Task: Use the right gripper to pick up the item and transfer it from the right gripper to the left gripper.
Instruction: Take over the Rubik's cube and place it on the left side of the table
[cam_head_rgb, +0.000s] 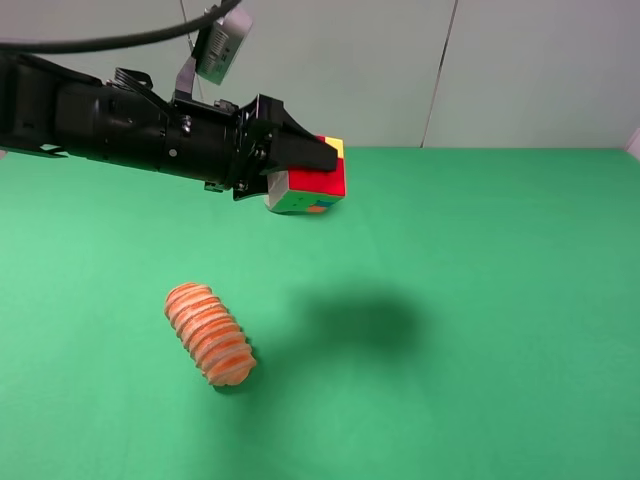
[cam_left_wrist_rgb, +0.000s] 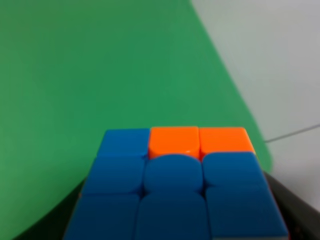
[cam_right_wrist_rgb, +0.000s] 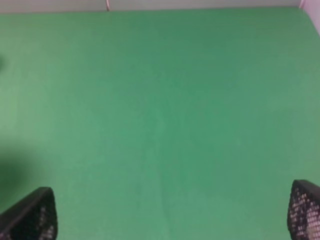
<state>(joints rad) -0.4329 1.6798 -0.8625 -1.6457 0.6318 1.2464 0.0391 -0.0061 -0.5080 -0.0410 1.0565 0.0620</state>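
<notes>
The puzzle cube hangs in the air above the green table, at the back and left of the middle, with red, yellow, white and green squares showing. My left gripper reaches in from the left and is shut on it. In the left wrist view the cube fills the lower part with blue and orange squares, and a dark finger shows beside it. My right gripper is out of the exterior view. In its wrist view the two mesh fingertips stand wide apart over bare green cloth, holding nothing.
A ridged orange loaf lies on the green table at the front left. The cube and arm cast a shadow mid-table. A pale wall stands behind the table's far edge.
</notes>
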